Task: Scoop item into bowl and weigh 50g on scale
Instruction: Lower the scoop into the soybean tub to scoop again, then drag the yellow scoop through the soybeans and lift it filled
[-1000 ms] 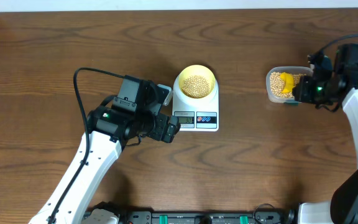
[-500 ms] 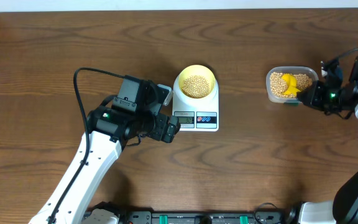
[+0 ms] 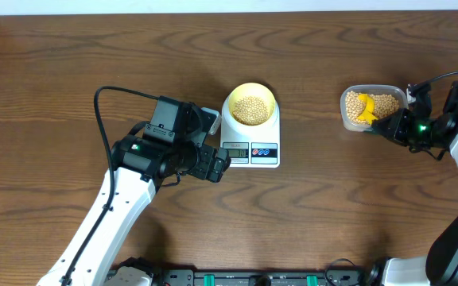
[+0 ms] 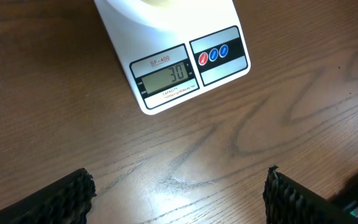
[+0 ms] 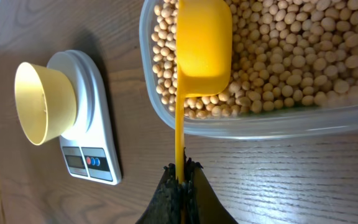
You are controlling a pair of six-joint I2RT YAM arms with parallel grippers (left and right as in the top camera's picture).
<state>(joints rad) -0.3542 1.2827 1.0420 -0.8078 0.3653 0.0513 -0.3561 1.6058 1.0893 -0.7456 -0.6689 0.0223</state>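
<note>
**Overhead view.** The scale [image 3: 250, 144] stands mid-desk [image 3: 133, 48], its display end toward the robot. The bowl [image 3: 250, 94] sits on the scale's far end. It is round, pale yellow and narrower than the scale, and it holds a low heap of small beige beans [image 3: 250, 110]. Well to the right of the scale lies a clear tub [image 3: 345, 111] with more beans and a yellow scoop [image 3: 363, 107]. The left pincer [image 3: 218, 164] hovers just left of the scale's display end. The right pincer [image 3: 388, 125] sits at the tub's near right rim, well apart from the scale.

**Left wrist view.** Here the display [image 4: 166, 74] is legible: it reads 30, beside three round buttons [image 4: 213, 55], one red and two blue. The left pincer stands wide apart and grips nothing. Bare desk lies between its halves, and the scale lies ahead of it, untouched.

**Right wrist view.** Only here is the grip plain. The right pincer is pressed together on the scoop's thin handle [image 5: 179, 140], and the scoop's cup lies on the beans inside the tub. Left of the tub, the bowl appears side-on as a flared cup on the scale, and its contents do not show from this angle.
</note>
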